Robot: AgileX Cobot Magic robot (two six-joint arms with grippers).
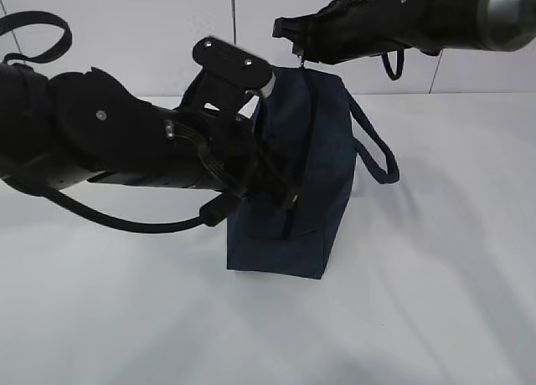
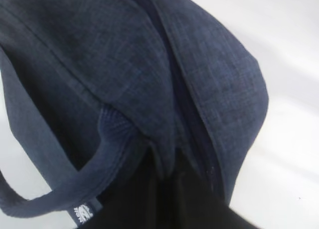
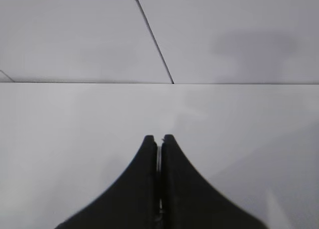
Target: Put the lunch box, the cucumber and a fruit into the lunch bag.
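The dark navy lunch bag [image 1: 322, 176] stands at the middle of the white table, and its fabric [image 2: 124, 64] fills the left wrist view. Its zipper [image 1: 303, 142] runs down the side that faces the exterior view. My left gripper [image 1: 280, 188] is shut on a fold of the bag's fabric beside the zipper [image 2: 192, 119]. My right gripper [image 1: 289, 29] hovers over the bag's top corner, shut on a thin metal piece that hangs to the zipper's top end. That sliver shows between its fingertips [image 3: 159, 139]. The lunch box, the cucumber and the fruit are out of view.
One loop handle [image 1: 377, 151] hangs off the bag's right side, another [image 2: 75, 189] curls by my left gripper. White table [image 1: 435, 301] lies all round the bag, with a white panelled wall [image 3: 224, 35] behind. My left arm [image 1: 100, 142] spans the left of the scene.
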